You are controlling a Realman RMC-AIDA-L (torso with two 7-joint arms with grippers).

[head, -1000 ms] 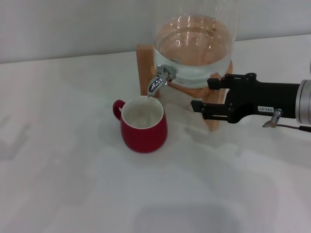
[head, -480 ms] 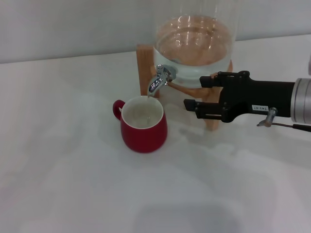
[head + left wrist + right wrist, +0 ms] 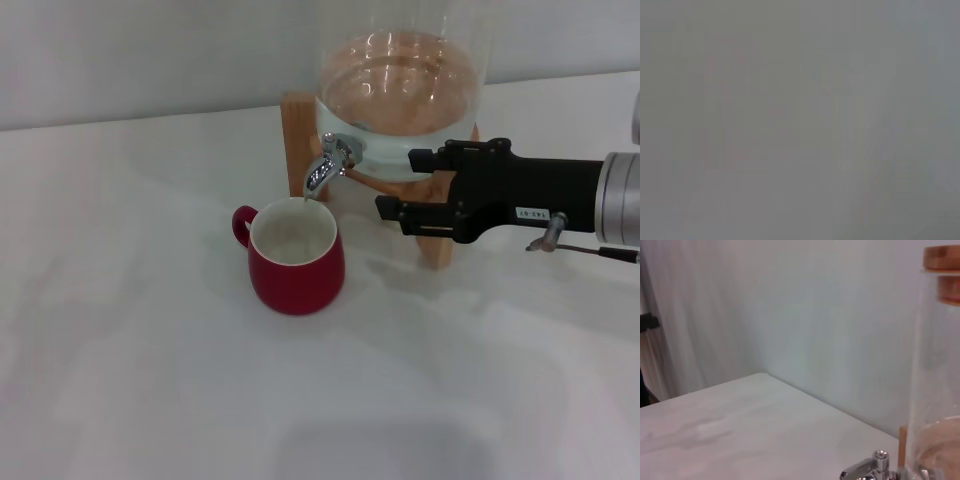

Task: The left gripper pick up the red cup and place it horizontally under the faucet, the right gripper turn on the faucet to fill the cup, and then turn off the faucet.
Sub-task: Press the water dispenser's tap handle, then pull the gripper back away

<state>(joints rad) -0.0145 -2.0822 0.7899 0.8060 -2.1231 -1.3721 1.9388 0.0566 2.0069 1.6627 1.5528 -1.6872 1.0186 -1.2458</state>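
Setting: pale white worktop against a plain light wall; nothing else loose on it.
Vessel: squat dark-red ceramic cup with white inside, upright on the worktop, mouth directly below the spout, small loop handle towards the robot's left.
Contents: thin stream appears to fall from spout into cup; fill level not readable from above.
Tap: small shiny chrome faucet on a clear glass dispenser part-filled with water, carried on a light wooden stand; lever cap also seen in right wrist view.
Right arm: long black two-fingered right gripper with white label and silver cuff, level with the tap, fingers parted and holding nothing, tips just beside the faucet but apart from it.
Change: over the last second, barely moved, already close by the tap; cup and dispenser unmoved.
Meaning: cup placement done, filling judged under way; position reads as preparation to shut off the flow.
Left arm: left gripper not seen in head view; left wrist view shows only a featureless grey field, so state not determinable.
Risk: overfilling if closure is late; a sideways knock on the lever could shift the stand.
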